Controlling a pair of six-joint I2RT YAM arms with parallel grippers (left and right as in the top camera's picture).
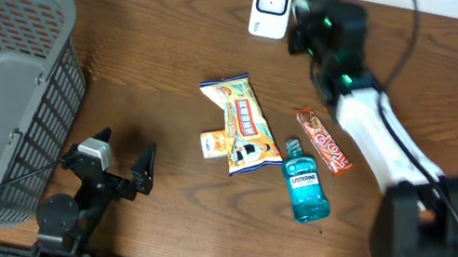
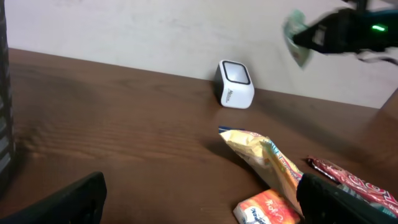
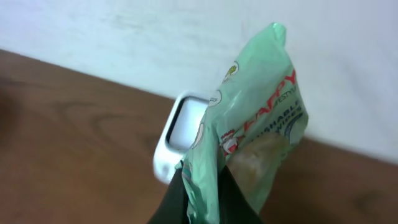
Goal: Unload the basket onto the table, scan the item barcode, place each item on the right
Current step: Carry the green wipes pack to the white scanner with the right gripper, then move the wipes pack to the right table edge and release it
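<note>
A pale green wipes packet (image 3: 261, 106) stands upright between the black fingers of my right gripper (image 3: 202, 186), which is shut on its lower edge. It hangs just in front of and to the right of the white scanner (image 3: 180, 134), which stands at the table's far edge (image 1: 271, 6). From the left wrist view the packet (image 2: 297, 37) is up in the air to the right of the scanner (image 2: 235, 84). My left gripper (image 1: 121, 159) rests open near the front left, nothing between its fingers (image 2: 68, 202). No barcode shows on the packet.
A grey mesh basket (image 1: 0, 88) fills the left side. In the middle lie a yellow snack bag (image 1: 240, 116), a small orange pack (image 1: 212, 144), a blue mouthwash bottle (image 1: 304, 184) and a red bar wrapper (image 1: 323, 142). A white wall backs the table.
</note>
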